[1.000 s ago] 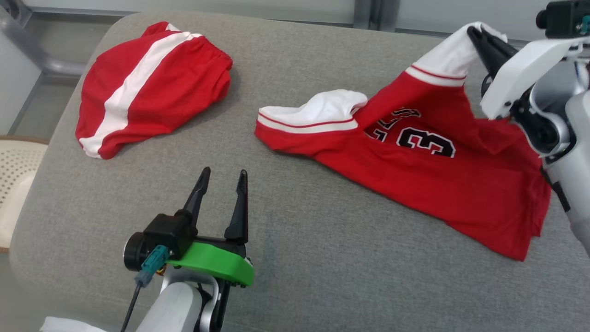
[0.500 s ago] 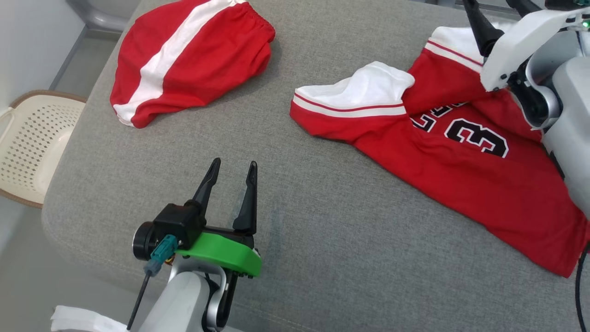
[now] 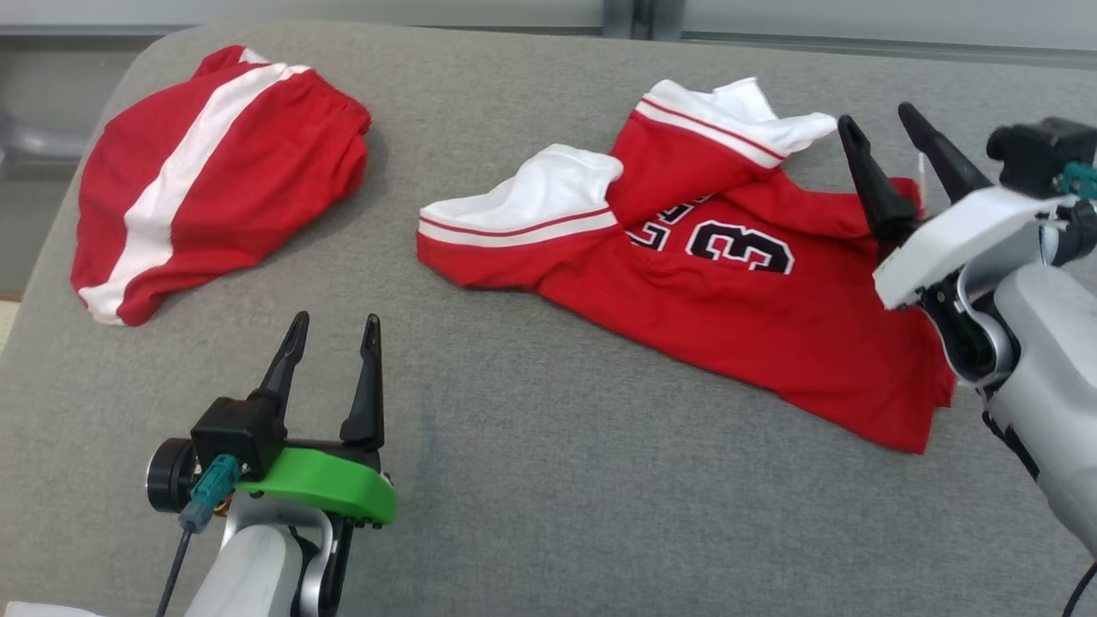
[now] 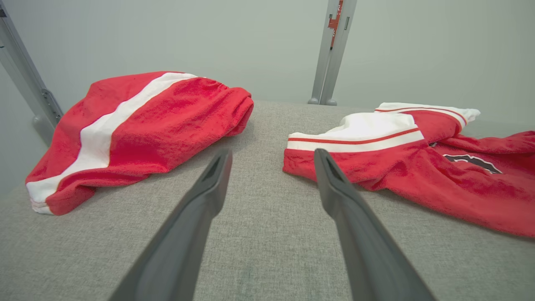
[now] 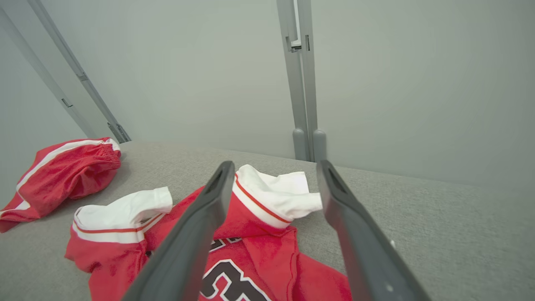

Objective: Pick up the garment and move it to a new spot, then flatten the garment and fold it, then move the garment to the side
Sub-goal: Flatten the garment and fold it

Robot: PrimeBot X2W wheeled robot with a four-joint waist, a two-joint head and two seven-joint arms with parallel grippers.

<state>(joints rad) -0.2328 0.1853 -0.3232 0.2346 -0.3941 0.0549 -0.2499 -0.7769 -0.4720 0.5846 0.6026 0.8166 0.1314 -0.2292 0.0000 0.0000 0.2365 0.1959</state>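
The garment, a red jersey (image 3: 728, 317) with white sleeves and a black number, lies crumpled on the right half of the grey cushioned surface (image 3: 557, 497). One white sleeve (image 3: 737, 116) is flopped over its top. My right gripper (image 3: 876, 114) hangs open just right of that sleeve, over the jersey's far right edge, with nothing between its fingers. In the right wrist view the right gripper (image 5: 276, 164) frames the sleeve (image 5: 280, 194) and jersey (image 5: 267, 255) below. My left gripper (image 3: 336, 317) stands open near the front left, clear of the jersey (image 4: 418, 175).
Red shorts (image 3: 257, 180) with a white stripe lie bunched at the back left, also in the left wrist view as shorts (image 4: 159, 121). Bare grey cushion lies between both garments and along the front. A pale wall with grey posts (image 5: 303, 83) stands behind the surface.
My right gripper has opened and let go of the white sleeve, which has dropped onto the jersey. The head camera has shifted; the left gripper has not moved.
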